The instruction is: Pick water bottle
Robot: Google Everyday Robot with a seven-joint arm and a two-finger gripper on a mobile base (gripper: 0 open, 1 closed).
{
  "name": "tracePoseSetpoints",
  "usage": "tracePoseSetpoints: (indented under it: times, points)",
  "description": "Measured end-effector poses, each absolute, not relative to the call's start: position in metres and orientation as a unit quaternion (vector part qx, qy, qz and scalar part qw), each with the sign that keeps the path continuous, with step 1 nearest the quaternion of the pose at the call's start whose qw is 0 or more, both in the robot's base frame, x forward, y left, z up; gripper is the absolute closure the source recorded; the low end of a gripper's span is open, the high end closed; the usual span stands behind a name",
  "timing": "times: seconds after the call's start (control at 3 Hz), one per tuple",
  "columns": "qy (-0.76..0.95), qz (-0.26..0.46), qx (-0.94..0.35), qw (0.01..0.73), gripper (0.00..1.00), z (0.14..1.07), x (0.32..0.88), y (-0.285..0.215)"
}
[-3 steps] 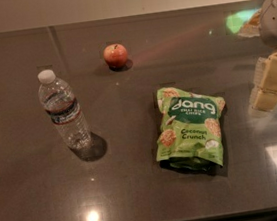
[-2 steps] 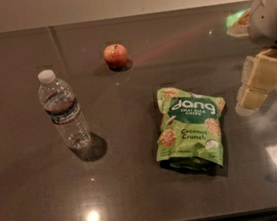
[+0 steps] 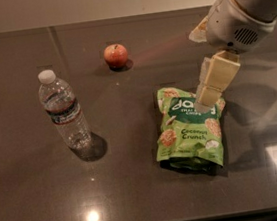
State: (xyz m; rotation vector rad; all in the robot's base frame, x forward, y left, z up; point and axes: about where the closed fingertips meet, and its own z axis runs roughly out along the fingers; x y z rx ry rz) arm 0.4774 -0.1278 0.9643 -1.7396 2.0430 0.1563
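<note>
The water bottle [image 3: 65, 111] stands upright on the dark table at the left; it is clear ribbed plastic with a white cap and a dark label band. My gripper [image 3: 205, 99] hangs from the white arm [image 3: 240, 12] at the right, above the top edge of a green snack bag. It is far to the right of the bottle and holds nothing that I can see.
A red apple [image 3: 115, 55] sits at the back, right of the bottle. A green coconut crunch snack bag [image 3: 191, 131] lies flat between the bottle and the arm. The dark glossy table [image 3: 38, 195] reaches its front edge near the bottom of the view.
The arm has moved left from the right edge of the view, and the gripper now hangs over the top of the snack bag. The bottle, apple and bag have not moved.
</note>
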Motion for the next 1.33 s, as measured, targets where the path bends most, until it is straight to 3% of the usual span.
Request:
tracePoseSetpoints:
  times: [1.33]
  points:
    - [0.671, 0.209, -0.644, 0.301, 0.00, 0.955, 0.486, 0.029]
